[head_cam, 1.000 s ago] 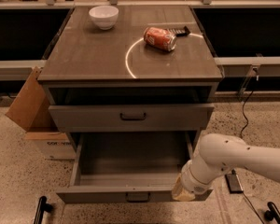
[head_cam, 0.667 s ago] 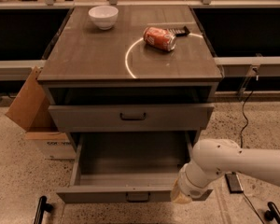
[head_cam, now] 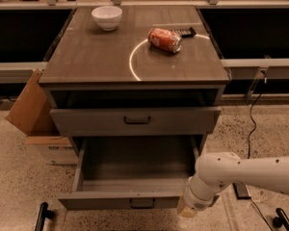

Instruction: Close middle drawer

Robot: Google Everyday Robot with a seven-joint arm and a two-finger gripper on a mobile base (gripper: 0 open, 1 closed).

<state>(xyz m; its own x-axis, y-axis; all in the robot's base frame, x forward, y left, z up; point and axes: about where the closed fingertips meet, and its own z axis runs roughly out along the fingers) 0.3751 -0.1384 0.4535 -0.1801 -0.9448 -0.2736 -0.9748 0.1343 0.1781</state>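
The middle drawer (head_cam: 120, 200) is pulled far out of the grey-brown cabinet and its inside is empty. Its small dark bar handle (head_cam: 142, 204) sits at the centre of the front. My white arm comes in from the right. The gripper (head_cam: 187, 209) is at the drawer front's right end, at the corner, and mostly hidden behind the wrist. The taller drawer front (head_cam: 135, 121) above, with the wider handle, stands slightly out from the cabinet. The lowest drawer is hidden under the open one.
On the cabinet top (head_cam: 96, 57) are a white bowl (head_cam: 107, 17), a red can lying on its side (head_cam: 164, 39) and a small dark object (head_cam: 185, 32). A cardboard box (head_cam: 31, 112) leans at the left. A cable (head_cam: 250, 124) hangs at the right.
My arm has shifted a little left and down toward the drawer front's right corner. The drawer has not visibly moved.
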